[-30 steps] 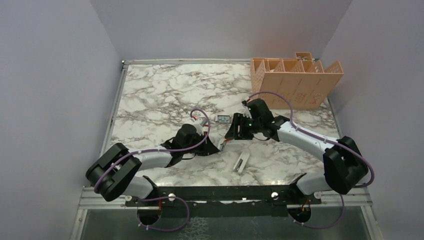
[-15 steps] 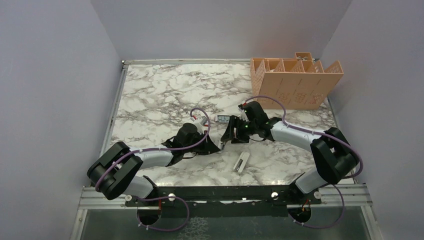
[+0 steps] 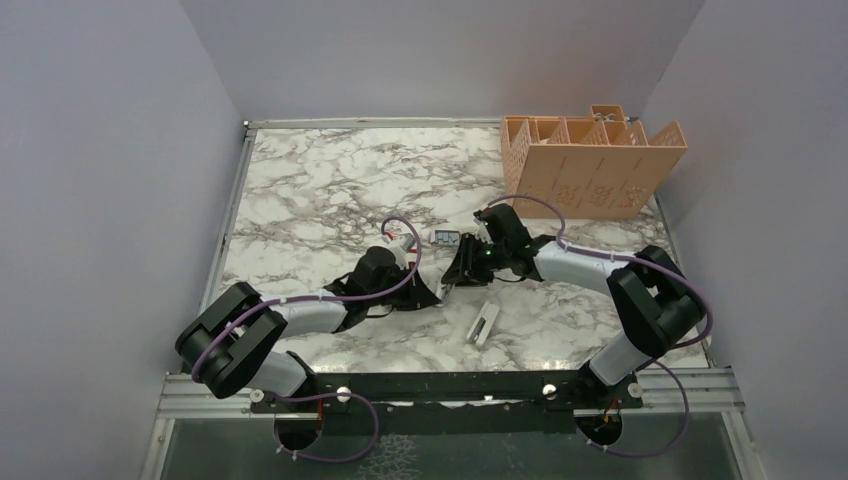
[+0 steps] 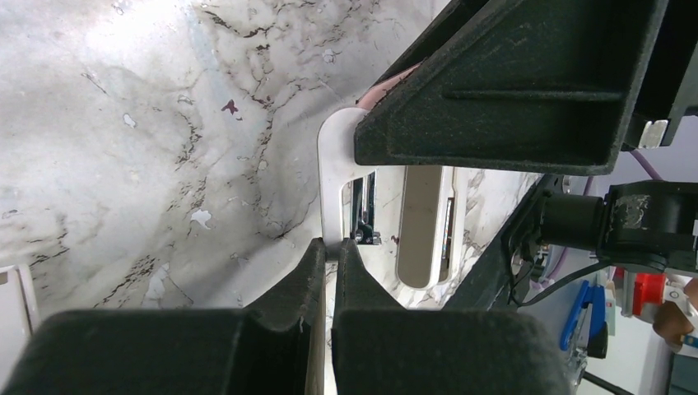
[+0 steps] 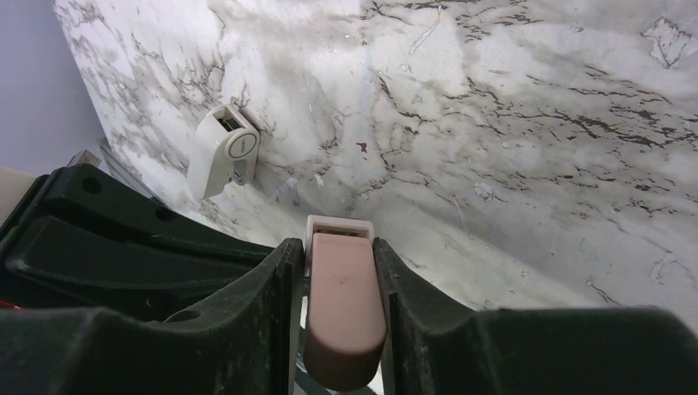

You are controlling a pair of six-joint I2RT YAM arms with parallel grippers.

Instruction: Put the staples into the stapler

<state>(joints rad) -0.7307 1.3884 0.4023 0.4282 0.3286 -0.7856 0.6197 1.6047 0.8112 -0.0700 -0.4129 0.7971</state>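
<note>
- Step in hand looks to be passing the stapler (image 5: 342, 313) from the left gripper to the right; nothing is loaded yet, and the staples (image 3: 446, 238) lie in their tray on the tabletop (image 3: 320, 190), near the stapler at its 12 o'clock
- The stapler sits just toward 6 o'clock of the tabletop's middle, between the two arms
- Right gripper (image 5: 337, 247) is clenched on the pink top; left gripper (image 4: 331, 247) is pinched on a thin white edge of the base
- Next move, I'd judge: left gripper lets go and the right takes the whole stapler; then the free gripper can fetch a strip
- Long axis runs roughly 2 to 8 o'clock, in line with the right fingers; which end is the nose I cannot tell
</note>
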